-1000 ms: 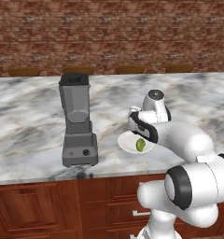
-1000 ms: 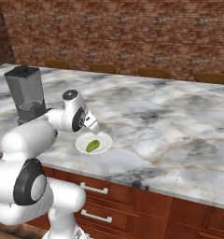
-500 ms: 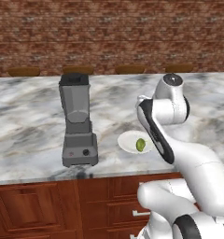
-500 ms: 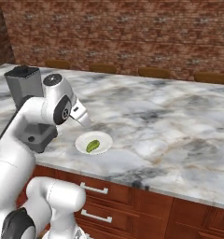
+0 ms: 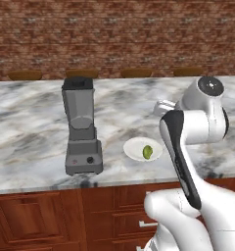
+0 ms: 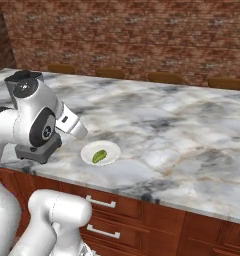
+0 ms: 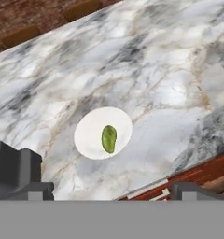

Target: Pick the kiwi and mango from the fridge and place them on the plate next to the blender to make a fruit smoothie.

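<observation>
Spanning mid-frame, the grey-veined marble counter (image 5: 31, 127) runs beneath a red brick wall (image 5: 114, 34) at top. A white plate (image 7: 88, 140) sits centre; gripper (image 7: 109, 193) fingers stand wide apart, empty.

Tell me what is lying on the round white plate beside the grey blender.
One small green oval fruit lies on the round white plate. Nothing else rests there; the plate surface beneath the fruit is covered.

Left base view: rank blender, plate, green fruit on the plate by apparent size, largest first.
1. blender, by far the largest, standing upright on the counter.
2. plate, the white disc to the blender's right.
3. green fruit, lying on the plate, clearly smallest.
All three sit at a similar depth, so the order is safe.
</observation>
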You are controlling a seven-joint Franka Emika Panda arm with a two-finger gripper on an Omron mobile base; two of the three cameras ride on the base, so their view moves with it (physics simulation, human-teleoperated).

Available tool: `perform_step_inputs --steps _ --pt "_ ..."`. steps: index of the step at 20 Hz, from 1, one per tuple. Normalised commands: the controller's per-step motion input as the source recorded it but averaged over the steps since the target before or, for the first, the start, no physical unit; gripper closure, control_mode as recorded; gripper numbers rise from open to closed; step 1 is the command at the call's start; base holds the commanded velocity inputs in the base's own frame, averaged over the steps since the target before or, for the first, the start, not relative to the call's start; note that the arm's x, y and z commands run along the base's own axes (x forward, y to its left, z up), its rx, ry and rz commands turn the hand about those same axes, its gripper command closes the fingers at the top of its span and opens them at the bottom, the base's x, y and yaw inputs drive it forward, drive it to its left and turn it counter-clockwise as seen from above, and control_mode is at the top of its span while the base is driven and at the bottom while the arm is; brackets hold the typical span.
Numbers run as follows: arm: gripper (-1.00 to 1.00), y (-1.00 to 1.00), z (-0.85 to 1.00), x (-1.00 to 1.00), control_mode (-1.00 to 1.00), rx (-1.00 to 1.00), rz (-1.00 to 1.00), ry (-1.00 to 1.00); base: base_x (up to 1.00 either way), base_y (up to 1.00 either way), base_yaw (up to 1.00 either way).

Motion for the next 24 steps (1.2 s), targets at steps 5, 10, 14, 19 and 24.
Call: perform_step_inputs --steps 5,10,14,19,24 --pt "-1.0 0.01 0.1 -0.29 -1.0 -0.02 0.02 -0.06 0.0 0.0 0.0" --pt "-1.0 0.0 0.0 0.0 1.0 0.0 0.0 0.0 -0.41 0.0 0.11" --pt "-1.0 0.0 0.0 0.0 1.0 0.0 0.0 0.0 -0.65 0.17 0.59" --pt "-1.0 0.0 0.0 0.0 1.0 0.0 0.0 0.0 -0.34 0.18 0.94" --pt "-1.0 0.0 0.0 0.0 1.0 0.0 0.0 0.0 -0.05 0.01 1.0"
